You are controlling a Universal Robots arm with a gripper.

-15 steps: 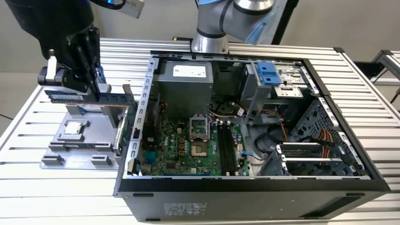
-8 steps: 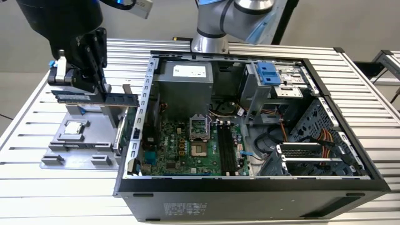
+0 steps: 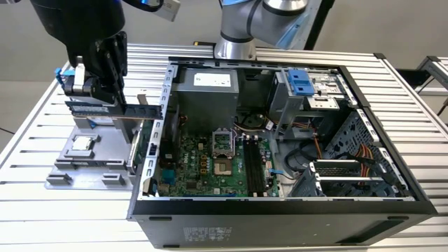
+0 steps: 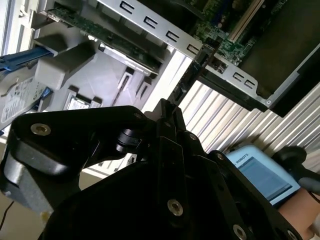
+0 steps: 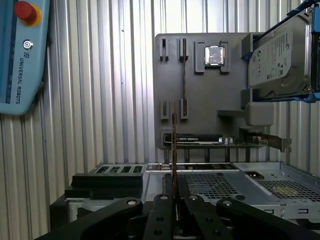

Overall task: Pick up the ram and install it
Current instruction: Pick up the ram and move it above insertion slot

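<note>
- Gray parts holder (image 3: 73,176), exterior view's left: being overhung by the gripper (image 3: 104,97).
- Gripper: being pressed closed on the ram (image 3: 119,109).
- Ram: being held level, clear above the holder and just beside the case wall. In the first wrist view the ram (image 5: 173,145) is being seen edge-on between the fingers (image 5: 160,215).
- Step judged in hand: the carry. Pick-up is done and the install is not yet begun.
- Computer case (image 3: 280,212), to the right: its memory slots (image 3: 255,168) are lying well apart from the ram.
- Judged need: the stick being turned, lined up along a slot, and pressed straight down.

Matt pincer (image 5: 173,186); ribbed metal table (image 3: 56,215).
</note>
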